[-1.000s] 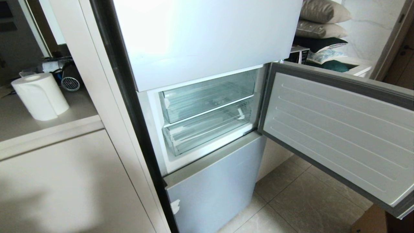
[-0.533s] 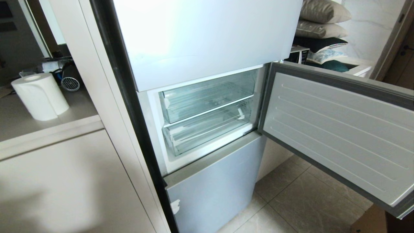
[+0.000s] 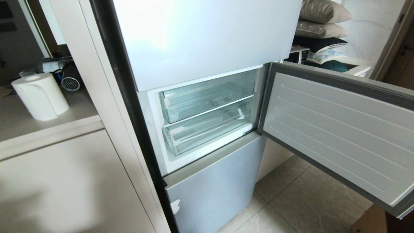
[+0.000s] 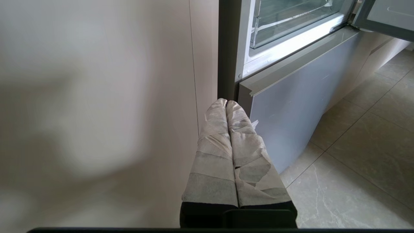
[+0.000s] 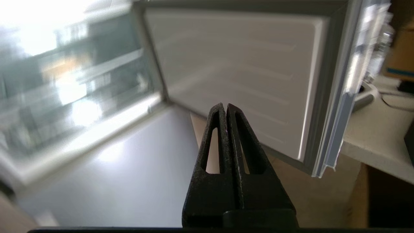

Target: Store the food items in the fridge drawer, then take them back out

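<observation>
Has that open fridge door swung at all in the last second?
No. The open middle door sits at the same angle: its hinge edge meets the lower clear drawer in the same place as before.

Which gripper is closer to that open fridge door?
Right. The right gripper points at the open door's inner panel; the left gripper sits low by the fridge's black side edge.

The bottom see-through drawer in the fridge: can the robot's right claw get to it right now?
Probably yes. The middle door is swung wide open, so nothing blocks the fridge drawer. The right claw is shut, empty and short of it, so it must move in and open first.
</observation>
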